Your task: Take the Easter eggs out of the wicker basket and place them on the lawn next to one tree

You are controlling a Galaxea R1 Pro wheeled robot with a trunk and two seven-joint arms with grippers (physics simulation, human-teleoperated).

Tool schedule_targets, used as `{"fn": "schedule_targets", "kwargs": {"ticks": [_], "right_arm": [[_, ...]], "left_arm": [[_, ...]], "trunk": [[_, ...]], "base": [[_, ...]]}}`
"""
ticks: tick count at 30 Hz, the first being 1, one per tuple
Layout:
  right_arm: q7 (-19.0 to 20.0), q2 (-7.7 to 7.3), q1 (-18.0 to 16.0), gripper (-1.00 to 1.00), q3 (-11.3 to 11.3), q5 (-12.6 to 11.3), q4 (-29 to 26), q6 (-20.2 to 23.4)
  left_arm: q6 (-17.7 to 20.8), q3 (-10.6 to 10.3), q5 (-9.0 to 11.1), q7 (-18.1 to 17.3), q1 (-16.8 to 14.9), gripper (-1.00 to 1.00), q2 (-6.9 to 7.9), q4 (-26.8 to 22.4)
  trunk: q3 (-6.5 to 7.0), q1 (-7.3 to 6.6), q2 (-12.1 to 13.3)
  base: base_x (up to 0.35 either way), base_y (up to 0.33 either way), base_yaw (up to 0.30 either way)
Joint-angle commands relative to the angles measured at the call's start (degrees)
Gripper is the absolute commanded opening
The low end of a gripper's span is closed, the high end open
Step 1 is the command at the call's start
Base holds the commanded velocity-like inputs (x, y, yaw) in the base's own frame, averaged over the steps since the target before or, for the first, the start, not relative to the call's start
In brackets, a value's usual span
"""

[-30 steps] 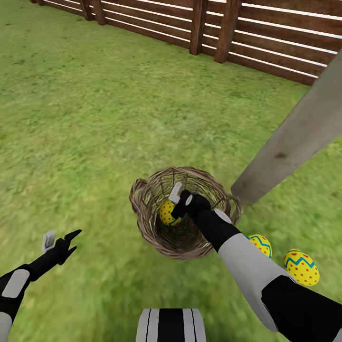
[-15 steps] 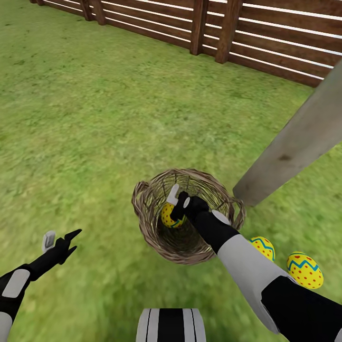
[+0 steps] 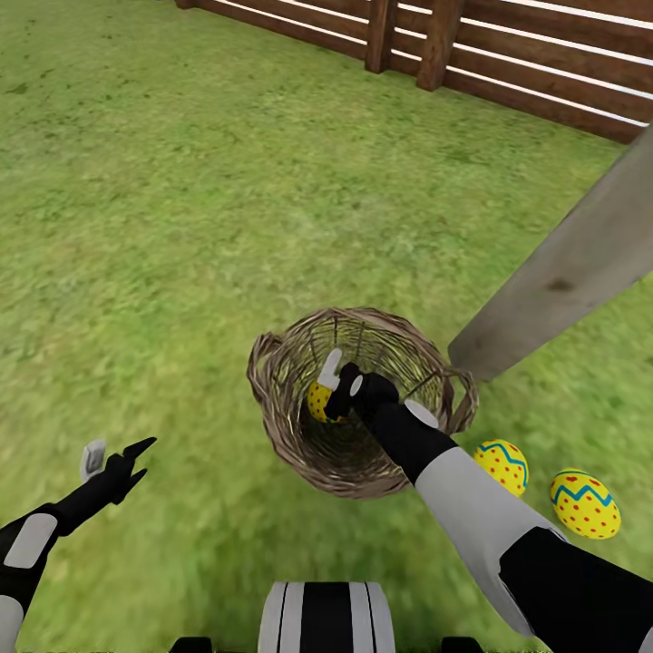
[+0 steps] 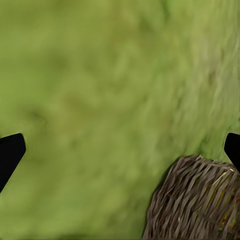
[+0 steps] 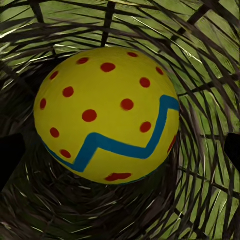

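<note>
The wicker basket (image 3: 272, 404) stands on the lawn (image 3: 181, 227) at the foot of the tree trunk (image 3: 571, 263). One Easter egg (image 3: 316, 400), yellow with red dots and a blue zigzag, lies inside it. My right gripper (image 3: 332, 385) reaches down into the basket and is open, its fingers wide on either side of that egg (image 5: 107, 115) without touching it. Two more eggs (image 3: 501, 465) (image 3: 585, 503) lie on the grass right of the basket, near the trunk. My left gripper (image 3: 120, 446) hovers open over bare grass to the basket's left, and the basket wall (image 4: 195, 200) shows in the left wrist view.
A brown slatted fence (image 3: 508, 63) runs along the far side of the lawn. Grass stretches open to the left and ahead. The leaning pale trunk blocks the right side beyond the basket.
The head camera has tilted down a little, so the fence sits higher in the picture. My right gripper has sunk slightly deeper into the basket around the egg. The left arm has not moved.
</note>
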Motion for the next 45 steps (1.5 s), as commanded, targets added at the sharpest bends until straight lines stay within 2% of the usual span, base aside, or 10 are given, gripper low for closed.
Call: {"fn": "schedule_targets", "kwargs": {"ticks": [1,9,11,15,19,30,39,45], "right_arm": [[0.45,0.0,-0.03,1.0,0.05,0.6,-0.11,0.14],[0.28,0.0,-0.03,1.0,-0.05,0.6,-0.98,0.17],[-0.1,-0.02,-0.03,1.0,-0.15,0.6,-1.02,0.21],[-3.58,0.0,-0.03,1.0,-0.25,0.55,-1.04,0.22],[-4.86,0.0,-0.03,1.0,-0.26,0.52,-1.04,0.23],[-5.09,0.0,-0.03,1.0,-0.3,0.52,-2.21,0.23],[-4.85,0.06,-0.03,1.0,-0.22,0.52,-3.48,0.14],[-4.47,0.3,-0.03,1.0,-0.21,0.44,-3.18,0.14]], "left_arm": [[0.41,0.16,0.19,-0.08,-0.04,1.0,-0.01,0.01],[0.41,0.19,0.19,-0.08,-0.04,1.0,-0.01,0.2],[0.41,0.22,0.19,-0.08,-0.04,1.0,-0.01,0.25],[0.36,0.24,0.19,-0.08,-0.04,1.0,-0.01,0.28],[0.34,0.22,0.19,-0.08,-0.04,1.0,-0.01,0.28],[0.34,0.24,0.19,-0.08,-0.04,1.0,-0.7,0.28],[0.34,0.24,0.19,-0.08,-0.04,1.0,-0.72,0.2],[0.34,0.24,0.19,-0.08,-0.04,1.0,-0.75,0.27]], "trunk": [[-0.26,0.01,-0.03],[-2.03,0.22,-0.14],[-2.03,0.22,-0.14],[-2.03,0.22,-0.14],[-2.7,0.3,-0.18],[-3.14,0.35,-0.2],[-4.47,0.5,-0.28],[-4.69,0.53,-0.3]], "base": [[0.0,0.0,0.0],[0.0,0.0,0.0],[0.0,0.0,0.0],[0.0,0.0,0.0],[0.0,0.0,0.0],[0.0,0.0,0.0],[0.0,0.0,0.0],[0.0,0.0,0.0]]}}
